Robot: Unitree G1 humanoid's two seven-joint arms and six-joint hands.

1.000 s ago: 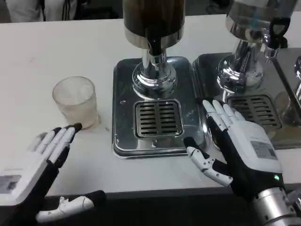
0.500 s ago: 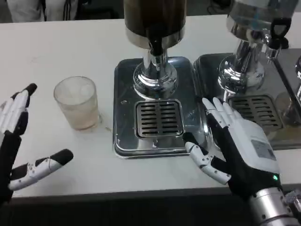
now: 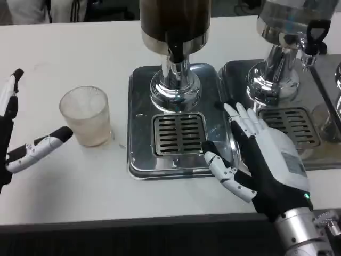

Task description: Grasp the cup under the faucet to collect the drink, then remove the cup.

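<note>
The cup [image 3: 85,117], a clear ribbed tumbler, stands upright on the white table [image 3: 80,181], left of the steel drip tray [image 3: 139,160] and not under the faucet [image 3: 175,53]. The left hand [image 3: 18,133] is at the picture's left edge, spread wide, thumb pointing toward the cup and close to it without touching; it holds nothing. The right hand [image 3: 261,157] is also spread with fingers apart, lying over the tray's right edge beside the grate [image 3: 179,134], holding nothing.
</note>
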